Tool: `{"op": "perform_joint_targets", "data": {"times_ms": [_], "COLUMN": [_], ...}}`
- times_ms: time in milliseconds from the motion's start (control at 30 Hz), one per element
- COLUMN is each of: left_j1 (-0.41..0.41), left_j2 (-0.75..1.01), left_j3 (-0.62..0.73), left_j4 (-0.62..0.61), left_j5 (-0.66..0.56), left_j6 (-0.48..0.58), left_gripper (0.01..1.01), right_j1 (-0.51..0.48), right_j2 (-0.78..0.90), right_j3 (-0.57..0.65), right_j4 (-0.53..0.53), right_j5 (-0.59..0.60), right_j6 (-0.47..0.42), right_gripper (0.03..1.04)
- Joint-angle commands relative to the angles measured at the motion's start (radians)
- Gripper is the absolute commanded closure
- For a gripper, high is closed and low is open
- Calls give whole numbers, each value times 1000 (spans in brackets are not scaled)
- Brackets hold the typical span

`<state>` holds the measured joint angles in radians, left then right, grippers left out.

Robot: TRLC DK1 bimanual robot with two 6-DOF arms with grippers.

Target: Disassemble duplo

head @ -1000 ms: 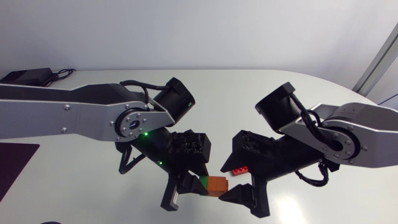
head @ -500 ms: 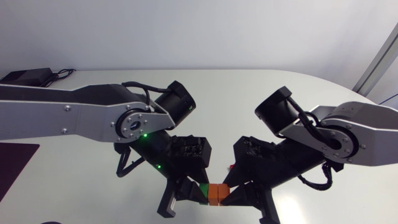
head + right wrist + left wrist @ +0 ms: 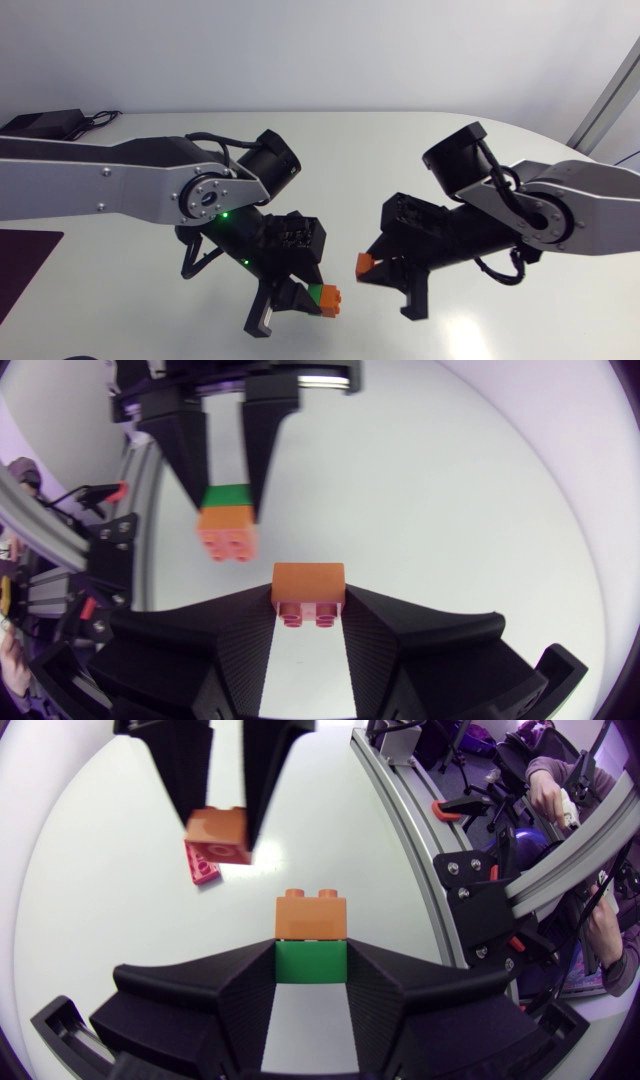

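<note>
My left gripper [image 3: 300, 298] is shut on a green brick [image 3: 316, 294] with an orange brick [image 3: 331, 298] still stuck to its far end. In the left wrist view the green brick [image 3: 311, 962] sits between the fingers, with the orange brick [image 3: 312, 913] just ahead of it. A small gap to the right, my right gripper [image 3: 385, 275] is shut on a separate orange brick [image 3: 365, 264], seen between its fingers [image 3: 309, 582]. Both bricks hang above the table. A red flat brick [image 3: 200, 867] lies on the table below the right gripper.
The white table [image 3: 380, 150] stretches behind both arms. A black device with cables [image 3: 40, 122] lies at the far left back. A dark mat [image 3: 20, 265] sits at the left edge.
The two grippers came together, and the right one shut on the outer orange brick. They have since drawn apart: that brick came off with the right gripper, and the left keeps the green and orange pair.
</note>
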<state>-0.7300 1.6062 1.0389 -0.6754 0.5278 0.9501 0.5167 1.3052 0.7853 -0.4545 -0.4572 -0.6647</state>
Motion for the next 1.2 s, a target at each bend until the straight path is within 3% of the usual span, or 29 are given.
{"op": "perform_joint_targets", "data": {"times_ms": [0,100,400,433,533,567,667,767,867,1033,1167], "left_j1": [4,7,18,20,15,14,3,-9,-25,-83,-114], "left_j2": [-32,-61,-115,-115,-114,-111,-103,-95,-104,-152,-163], "left_j3": [-42,-50,-73,-74,-73,-69,-54,-37,-34,-126,-181], "left_j4": [-3,-10,-10,-10,-7,-7,-4,-3,51,312,490], "left_j5": [-9,-15,-28,-28,-26,-26,-26,-26,-26,-163,-246], "left_j6": [29,26,7,6,4,3,-10,-25,-71,-169,-218], "left_gripper": [793,793,793,793,793,793,793,793,793,787,784], "right_j1": [-4,-14,-46,-44,-43,-43,-64,-104,-172,-296,-365], "right_j2": [98,220,421,422,417,408,327,218,149,221,216], "right_j3": [-41,-18,63,63,57,52,34,32,83,201,227], "right_j4": [91,214,321,320,310,306,280,200,36,-260,-346], "right_j5": [78,121,123,124,124,124,112,35,-117,-340,-471], "right_j6": [57,88,126,129,140,140,140,145,177,221,217], "right_gripper": [831,823,800,723,167,57,59,59,59,69,70]}}
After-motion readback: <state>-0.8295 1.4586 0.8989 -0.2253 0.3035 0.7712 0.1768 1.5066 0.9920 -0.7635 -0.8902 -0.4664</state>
